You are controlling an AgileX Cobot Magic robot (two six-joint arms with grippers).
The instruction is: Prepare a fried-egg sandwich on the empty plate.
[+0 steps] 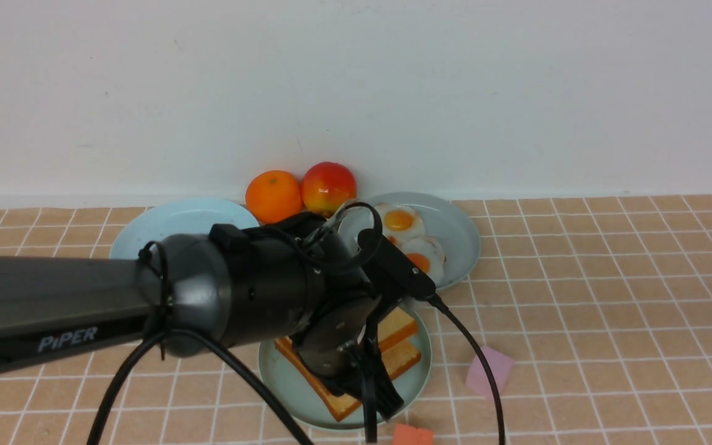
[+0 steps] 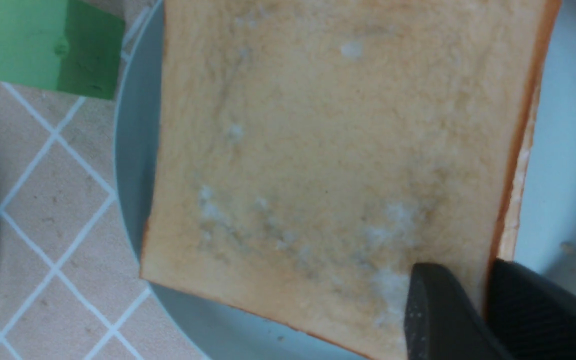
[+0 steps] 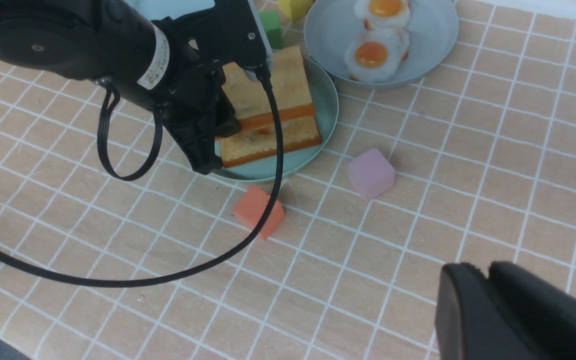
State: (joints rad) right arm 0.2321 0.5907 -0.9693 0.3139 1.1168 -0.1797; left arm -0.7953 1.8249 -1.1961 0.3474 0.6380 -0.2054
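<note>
The mint-green plate (image 1: 294, 383) holds two stacked toast slices. My left gripper (image 2: 485, 270) is over the plate and pinches the edge of the top toast slice (image 2: 328, 150), one finger on its face and the other against its crust. That slice (image 3: 273, 90) lies roughly level over the lower slice (image 3: 268, 142), with a gap between them on the gripper's side. Two fried eggs (image 1: 399, 219) (image 1: 424, 256) lie on the grey-blue plate (image 1: 461, 235) behind. My right gripper (image 3: 485, 272) hangs shut and empty over bare tiles, out of the front view.
A pale sky-blue plate (image 1: 177, 222) sits at the back left, with an orange (image 1: 273, 196) and an apple (image 1: 329, 187) by the wall. A pink cube (image 3: 370, 173) and an orange-red cube (image 3: 258, 211) lie near the mint plate. A green cube (image 2: 53, 47) and a yellow cube (image 3: 295, 7) lie behind it.
</note>
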